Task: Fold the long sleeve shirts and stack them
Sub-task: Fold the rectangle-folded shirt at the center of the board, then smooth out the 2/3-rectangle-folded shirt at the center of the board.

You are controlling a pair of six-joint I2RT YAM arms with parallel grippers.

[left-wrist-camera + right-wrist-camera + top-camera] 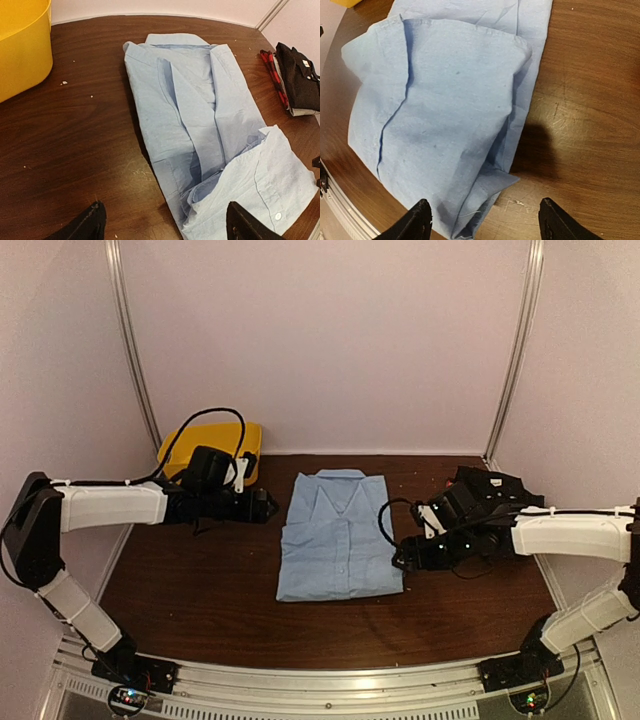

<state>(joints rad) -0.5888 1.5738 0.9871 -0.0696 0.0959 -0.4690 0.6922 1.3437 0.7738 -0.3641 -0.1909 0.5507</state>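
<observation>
The dark wooden table (200, 590) carries a folded light blue shirt (338, 540) at its middle, a yellow bin (215, 435) at the far left corner, and a stack of folded clothes (292, 95) far right (black shirt (300, 70) topmost). Pale crumbs (64, 82) dot the wood.

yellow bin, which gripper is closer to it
Left. The left gripper hangs by the near right corner of the yellow bin, beside the left edge of the light blue shirt; the right gripper is across the shirt, at its right edge.

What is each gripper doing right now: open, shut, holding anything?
Left gripper: open, holding nothing.
Right gripper: open, over a corner of the light blue shirt, not gripping it.
</observation>
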